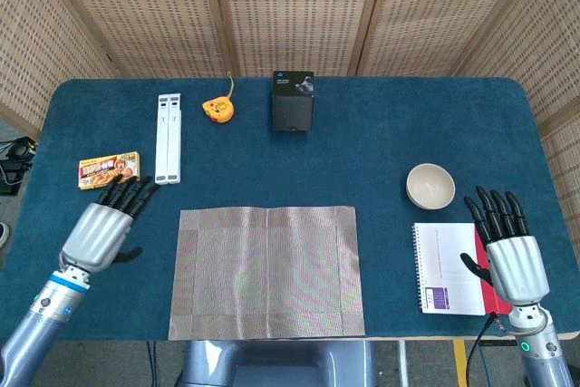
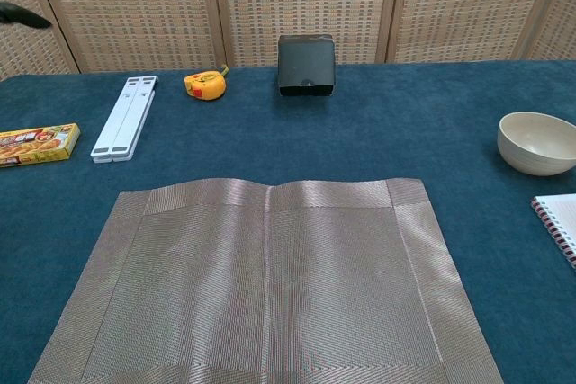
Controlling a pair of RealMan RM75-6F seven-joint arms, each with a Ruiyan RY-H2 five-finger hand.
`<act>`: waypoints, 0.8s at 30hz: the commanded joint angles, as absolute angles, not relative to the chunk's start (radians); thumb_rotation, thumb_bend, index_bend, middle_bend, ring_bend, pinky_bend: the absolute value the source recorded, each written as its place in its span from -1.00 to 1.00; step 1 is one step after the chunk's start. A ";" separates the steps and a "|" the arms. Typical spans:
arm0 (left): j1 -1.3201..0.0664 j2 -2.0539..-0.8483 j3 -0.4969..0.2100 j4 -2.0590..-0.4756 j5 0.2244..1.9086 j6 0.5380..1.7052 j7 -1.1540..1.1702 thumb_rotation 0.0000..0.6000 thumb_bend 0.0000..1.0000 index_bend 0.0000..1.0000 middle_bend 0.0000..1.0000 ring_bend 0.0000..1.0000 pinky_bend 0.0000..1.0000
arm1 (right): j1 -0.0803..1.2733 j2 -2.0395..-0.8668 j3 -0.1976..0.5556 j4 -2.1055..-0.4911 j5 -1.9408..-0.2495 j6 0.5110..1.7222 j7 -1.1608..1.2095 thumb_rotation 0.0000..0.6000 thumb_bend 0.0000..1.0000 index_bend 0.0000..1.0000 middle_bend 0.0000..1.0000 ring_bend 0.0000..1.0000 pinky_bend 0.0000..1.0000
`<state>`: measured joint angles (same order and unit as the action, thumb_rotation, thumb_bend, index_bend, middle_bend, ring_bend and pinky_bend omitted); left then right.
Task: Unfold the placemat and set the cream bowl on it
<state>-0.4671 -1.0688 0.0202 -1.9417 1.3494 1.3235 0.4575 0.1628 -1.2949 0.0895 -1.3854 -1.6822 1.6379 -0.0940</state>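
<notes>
The placemat [image 1: 268,271] lies unfolded and flat at the table's [image 1: 362,151] front edge. The cream bowl [image 1: 430,185] stands apart near the right edge. Left hand [image 1: 104,224] and right hand [image 1: 508,252] are spread, holding nothing

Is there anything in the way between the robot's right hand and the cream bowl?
No. In the head view only bare blue table separates the right hand from the cream bowl. The notebook lies beside the hand, below the bowl.

Woven lattice screen panels [image 1: 290,6] behind blue-topped table [image 1: 381,142].
</notes>
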 commanded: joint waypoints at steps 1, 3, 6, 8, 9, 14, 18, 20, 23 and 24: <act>-0.404 -1.111 -0.053 -1.936 1.231 1.423 0.516 1.00 -1.00 -1.00 -1.00 -1.00 -1.00 | 0.204 -1.281 0.095 -1.378 -1.623 1.523 -0.057 1.00 -1.00 -0.92 -1.00 -1.00 -1.00; -0.396 -1.114 -0.063 -1.939 1.200 1.426 0.520 1.00 -1.00 -1.00 -1.00 -1.00 -1.00 | 0.239 -1.280 0.106 -1.361 -1.598 1.457 -0.026 1.00 -1.00 -0.90 -1.00 -1.00 -1.00; -0.391 -1.114 -0.077 -1.933 1.178 1.422 0.508 1.00 -1.00 -1.00 -1.00 -1.00 -1.00 | 0.289 -1.282 0.122 -1.335 -1.545 1.343 0.013 1.00 -1.00 -0.87 -1.00 -1.00 -1.00; -0.390 -1.109 -0.086 -1.927 1.176 1.418 0.495 1.00 -1.00 -1.00 -1.00 -1.00 -1.00 | 0.324 -1.291 0.134 -1.311 -1.498 1.258 0.018 1.00 -1.00 -0.83 -1.00 -1.00 -1.00; -0.389 -1.108 -0.089 -1.923 1.178 1.417 0.490 1.00 -1.00 -1.00 -1.00 -1.00 -1.00 | 0.337 -1.295 0.139 -1.303 -1.480 1.229 0.015 1.00 -1.00 -0.81 -1.00 -1.00 -1.00; -0.386 -1.097 -0.100 -1.908 1.184 1.399 0.452 1.00 -1.00 -1.00 -1.00 -1.00 -1.00 | 0.389 -1.336 0.157 -1.254 -1.381 1.090 -0.003 1.00 -1.00 -0.76 -1.00 -1.00 -1.00; -0.382 -1.088 -0.107 -1.900 1.196 1.394 0.422 1.00 -1.00 -1.00 -1.00 -1.00 -1.00 | 0.419 -1.389 0.168 -1.195 -1.321 1.020 -0.011 1.00 -1.00 -0.73 -1.00 -1.00 -1.00; -0.380 -1.085 -0.110 -1.899 1.199 1.391 0.411 1.00 -1.00 -1.00 -1.00 -1.00 -1.00 | 0.429 -1.408 0.171 -1.168 -1.307 1.002 -0.011 1.00 -1.00 -0.67 -1.00 -1.00 -1.00; -0.378 -1.077 -0.115 -1.894 1.198 1.378 0.388 1.00 -1.00 -1.00 -1.00 -1.00 -1.00 | 0.461 -1.465 0.185 -1.079 -1.266 0.956 -0.027 1.00 -1.00 -0.58 -1.00 -1.00 -1.00; -0.377 -1.075 -0.116 -1.894 1.198 1.376 0.384 1.00 -1.00 -1.00 -1.00 -1.00 -1.00 | 0.466 -1.476 0.187 -1.063 -1.261 0.951 -0.028 1.00 -1.00 -0.56 -1.00 -1.00 -1.00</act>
